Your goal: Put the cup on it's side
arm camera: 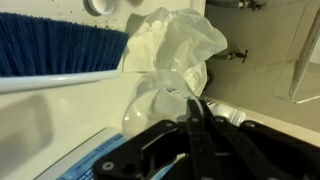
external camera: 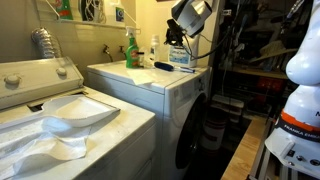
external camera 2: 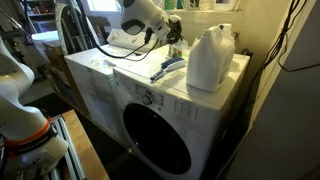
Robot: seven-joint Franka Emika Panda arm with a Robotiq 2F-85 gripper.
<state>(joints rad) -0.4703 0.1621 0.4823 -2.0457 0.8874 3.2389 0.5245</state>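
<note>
Well, on the white washer [external camera: 140, 78] the arm [external camera: 190, 12] leans down from above the far right corner, where the cup [external camera: 181, 57] hangs from the gripper's fingertips. The jaws look pressed together, likely pinching something thin. Lowering it gently onto its side should lay it down without rolling it off.

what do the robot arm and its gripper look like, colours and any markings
The arm is white with smooth rounded shells; a lower joint carries a red-orange ring and dark lettering. The gripper is black, with slim black fingers and dark linkages behind them.
</note>
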